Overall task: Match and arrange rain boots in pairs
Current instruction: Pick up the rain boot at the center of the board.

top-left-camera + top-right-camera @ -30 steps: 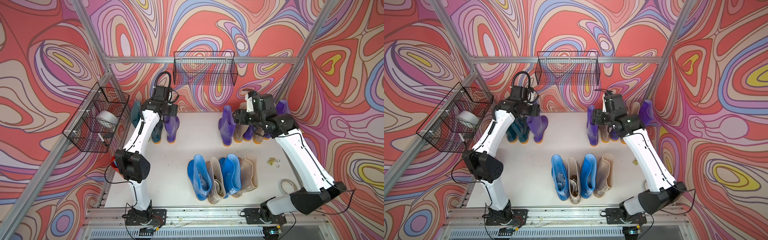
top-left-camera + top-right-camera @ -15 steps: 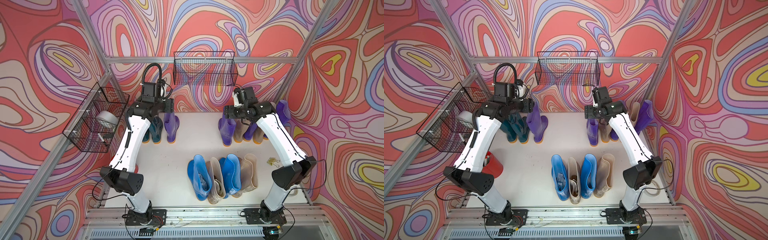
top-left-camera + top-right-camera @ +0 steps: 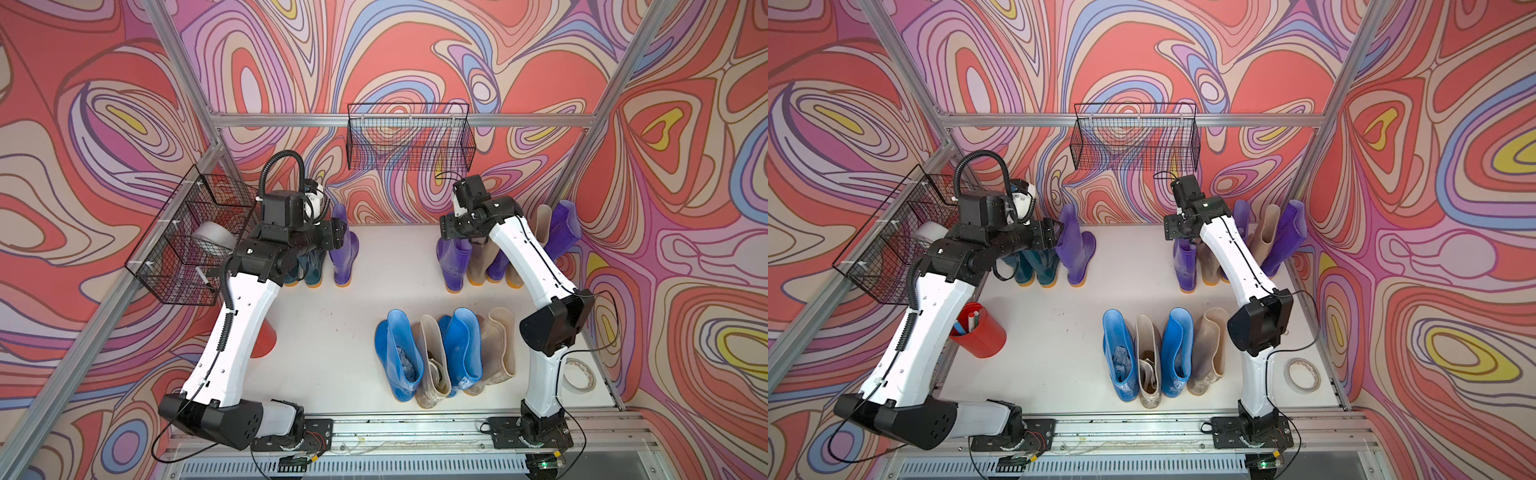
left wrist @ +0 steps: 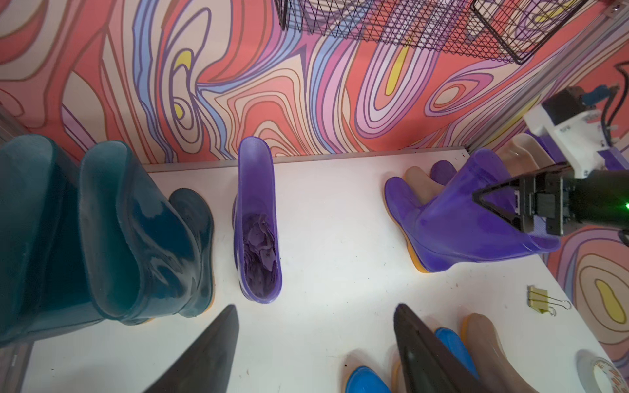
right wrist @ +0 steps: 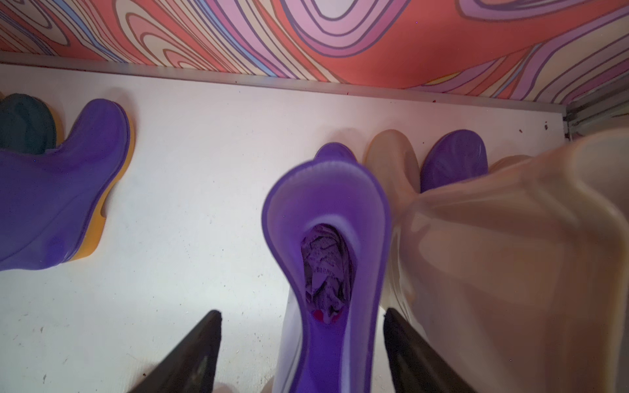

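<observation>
Two wire baskets hung up: the back basket [image 3: 1133, 141] and the side basket [image 3: 872, 266], which held a pale roll [image 3: 928, 232]. Print on the crumpled paper [image 5: 326, 268] stuffed in one purple boot [image 5: 326, 204] was too blurred to read. A red cup [image 3: 984, 338] on the counter [image 3: 1059, 332] held pens [image 3: 967, 324]. My right gripper [image 5: 301, 310] stood apart, straddling that boot's shaft at the back right. My left gripper [image 4: 316, 306] stood apart, holding nothing, near a second purple boot [image 4: 257, 217] beside the teal pair [image 4: 136, 231]. Blue and beige boots [image 3: 1177, 349] alternated in the near row.

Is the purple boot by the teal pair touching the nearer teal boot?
Apart. The left wrist view shows bare table between the purple boot and the teal boot.
</observation>
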`<action>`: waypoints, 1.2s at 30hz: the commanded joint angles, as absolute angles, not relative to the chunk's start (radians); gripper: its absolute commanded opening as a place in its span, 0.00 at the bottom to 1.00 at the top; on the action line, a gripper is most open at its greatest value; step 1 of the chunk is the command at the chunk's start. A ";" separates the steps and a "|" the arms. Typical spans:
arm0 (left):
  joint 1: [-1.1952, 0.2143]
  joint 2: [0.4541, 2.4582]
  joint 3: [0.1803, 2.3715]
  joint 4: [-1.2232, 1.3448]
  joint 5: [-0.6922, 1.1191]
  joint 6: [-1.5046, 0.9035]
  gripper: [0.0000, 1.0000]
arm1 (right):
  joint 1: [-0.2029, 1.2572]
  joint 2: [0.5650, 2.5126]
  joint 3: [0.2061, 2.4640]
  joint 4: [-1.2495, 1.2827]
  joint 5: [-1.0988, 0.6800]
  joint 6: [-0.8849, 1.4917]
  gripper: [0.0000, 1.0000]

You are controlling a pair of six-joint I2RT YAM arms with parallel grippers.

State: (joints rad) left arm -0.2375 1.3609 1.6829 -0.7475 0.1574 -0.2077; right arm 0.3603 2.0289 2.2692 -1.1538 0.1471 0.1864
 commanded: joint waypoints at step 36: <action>-0.512 1.511 1.731 -0.637 0.267 -0.221 0.70 | 0.384 2.033 2.333 -0.907 -0.201 0.416 0.00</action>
State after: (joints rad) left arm -0.4866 1.4742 1.6878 -0.6754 0.2276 -0.2531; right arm 0.3637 2.1075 2.3383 -1.0569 -0.1661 0.3538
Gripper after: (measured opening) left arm 0.695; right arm 0.064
